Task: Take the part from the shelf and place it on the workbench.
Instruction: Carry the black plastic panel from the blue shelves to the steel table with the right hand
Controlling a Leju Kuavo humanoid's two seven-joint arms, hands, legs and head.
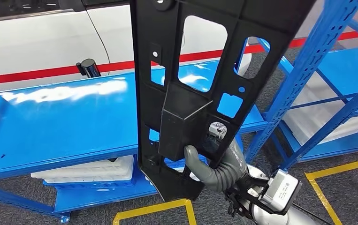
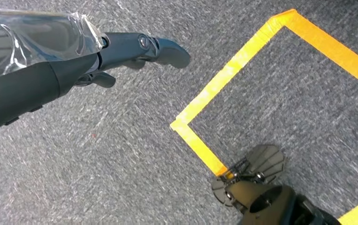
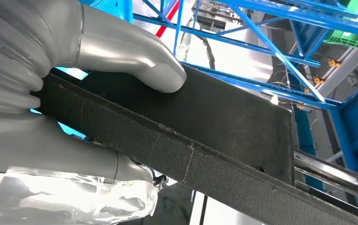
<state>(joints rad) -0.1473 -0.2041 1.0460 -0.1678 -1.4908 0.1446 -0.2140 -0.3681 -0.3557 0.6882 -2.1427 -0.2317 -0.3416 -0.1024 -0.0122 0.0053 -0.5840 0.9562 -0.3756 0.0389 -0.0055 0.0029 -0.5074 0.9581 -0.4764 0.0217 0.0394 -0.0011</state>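
Note:
The part (image 1: 191, 70) is a long black plastic panel with several cut-outs. It stands nearly upright in front of the blue shelf (image 1: 59, 117), clear of the shelf board. My right hand (image 1: 212, 164) grips it near its lower end, thumb on the near face. In the right wrist view the thumb (image 3: 130, 56) presses on the part's (image 3: 214, 126) flat side while the fingers wrap under its edge. My left hand (image 2: 120, 51) hangs over the grey carpet, fingers stretched out and holding nothing.
The blue shelf's top board is bare, and white trays (image 1: 92, 171) lie on its lower level. A second blue rack (image 1: 350, 93) stands to the right. A white car (image 1: 41, 42) is behind the shelf. Yellow tape (image 1: 153, 208) marks the carpet.

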